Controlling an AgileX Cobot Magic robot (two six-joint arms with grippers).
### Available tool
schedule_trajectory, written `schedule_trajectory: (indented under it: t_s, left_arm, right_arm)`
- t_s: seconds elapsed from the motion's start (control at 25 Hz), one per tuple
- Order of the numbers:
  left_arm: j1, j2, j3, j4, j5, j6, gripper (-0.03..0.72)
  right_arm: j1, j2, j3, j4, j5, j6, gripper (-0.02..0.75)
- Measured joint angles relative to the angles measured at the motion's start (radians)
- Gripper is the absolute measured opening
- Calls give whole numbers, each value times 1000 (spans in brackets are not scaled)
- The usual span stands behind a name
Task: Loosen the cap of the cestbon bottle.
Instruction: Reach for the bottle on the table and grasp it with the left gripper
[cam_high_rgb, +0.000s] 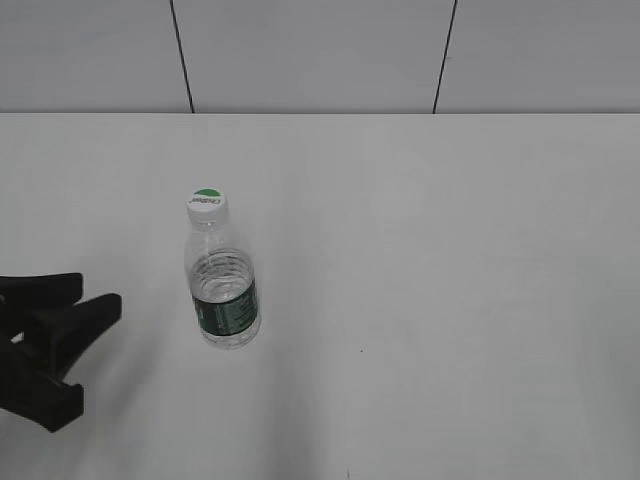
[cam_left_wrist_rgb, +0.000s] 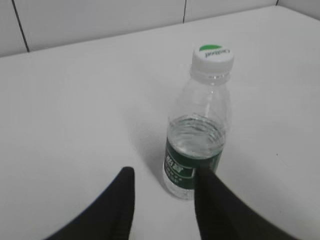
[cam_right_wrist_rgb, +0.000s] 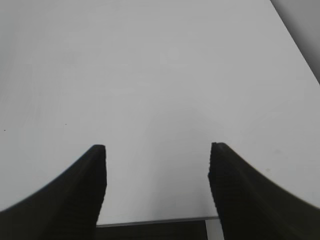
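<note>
The cestbon bottle (cam_high_rgb: 224, 290) stands upright on the white table, clear with a dark green label band. Its white cap (cam_high_rgb: 207, 203) with a green half-circle is on the neck. The left wrist view shows the bottle (cam_left_wrist_rgb: 197, 145) and cap (cam_left_wrist_rgb: 213, 56) just ahead of my left gripper (cam_left_wrist_rgb: 167, 177), which is open and empty; its right finger overlaps the bottle's base in the picture. In the exterior view the left gripper (cam_high_rgb: 95, 295) sits left of the bottle, apart from it. My right gripper (cam_right_wrist_rgb: 157, 150) is open and empty over bare table, and it does not show in the exterior view.
The white table (cam_high_rgb: 450, 250) runs back to a tiled wall (cam_high_rgb: 320, 50). The right wrist view shows the table's near edge (cam_right_wrist_rgb: 150, 221) below the fingers and a table edge at the upper right.
</note>
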Motion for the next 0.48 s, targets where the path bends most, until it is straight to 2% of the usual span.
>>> schedule_trajectory:
  t_s: [0.08,0.24,0.28,0.48]
  left_arm:
    - [0,103,-1,29,-79,-2,321]
    - [0,338,-6,69,-267,-3,499]
    - [1,379,-11,87,-306,-3,524]
    - [30,505,-64,223,-378,-10,566]
  right_arm:
    - [0,0,0,0,0,0,498]
    - [0,0,0,0,0,0,498]
    - [0,0,0,0,0,0,498]
    - [0,0,0,0,0,0,498]
